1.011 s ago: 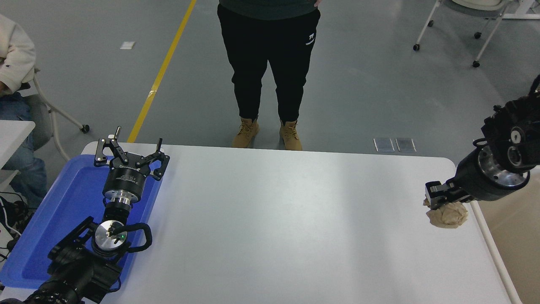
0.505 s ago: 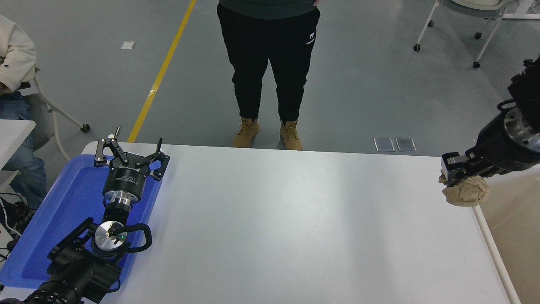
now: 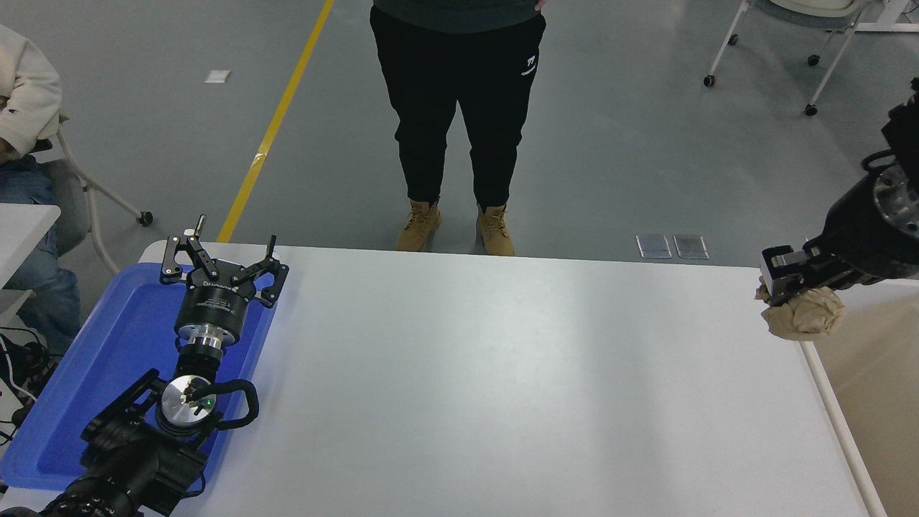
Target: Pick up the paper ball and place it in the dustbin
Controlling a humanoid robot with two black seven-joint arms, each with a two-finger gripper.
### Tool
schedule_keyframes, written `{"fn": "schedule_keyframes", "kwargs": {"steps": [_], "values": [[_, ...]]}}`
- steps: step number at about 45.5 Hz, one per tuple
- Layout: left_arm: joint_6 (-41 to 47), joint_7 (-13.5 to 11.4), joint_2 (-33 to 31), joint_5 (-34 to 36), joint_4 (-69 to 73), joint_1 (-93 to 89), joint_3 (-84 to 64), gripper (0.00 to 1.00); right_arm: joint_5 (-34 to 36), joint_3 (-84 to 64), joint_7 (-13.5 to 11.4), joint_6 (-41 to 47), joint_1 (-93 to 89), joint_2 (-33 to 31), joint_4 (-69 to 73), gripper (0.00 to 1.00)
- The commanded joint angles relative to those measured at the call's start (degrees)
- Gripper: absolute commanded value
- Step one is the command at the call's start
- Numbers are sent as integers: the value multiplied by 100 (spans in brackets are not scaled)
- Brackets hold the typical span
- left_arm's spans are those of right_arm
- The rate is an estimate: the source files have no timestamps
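The paper ball (image 3: 805, 317), a wrinkly tan lump, hangs in my right gripper (image 3: 788, 291), which is shut on it. They are above the table's right edge, beside the dustbin. The dustbin (image 3: 836, 416) stands along the right edge of the table; its white rim and beige inner wall show, the rest is cut off by the picture's edge. My left gripper (image 3: 221, 264) is parked over the blue tray at the lower left, its fingers spread open and empty.
A flat blue tray (image 3: 93, 373) lies at the table's left end under the left arm. A person in black trousers and tan boots (image 3: 459, 129) stands at the far side. A seated person (image 3: 25, 143) is at the left.
My right gripper has carried the paper ball up off the table and to the right, toward the far right corner by the dustbin rim. The left arm has not moved.
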Motion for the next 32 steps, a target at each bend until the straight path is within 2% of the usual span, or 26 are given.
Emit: {"fn": "schedule_keyframes", "kwargs": {"steps": [1,12,25,32], "values": [[-1,-9,0,-5,0,0,0,100,-508,-18,-9,-2,-154,-455,-86,0],[8,-9,0,-14,9,0,0,100,-1088,-53,-17,-2,-707,-1210,-657,0],[8,-9,0,-14,0,0,0,100,-2590,272,-35,7,-1515,-2801,-1930,0],[8,-9,0,-14,9,0,0,100,-2925,974,-26,-11,-2490,-3504,-2862,0]]}}
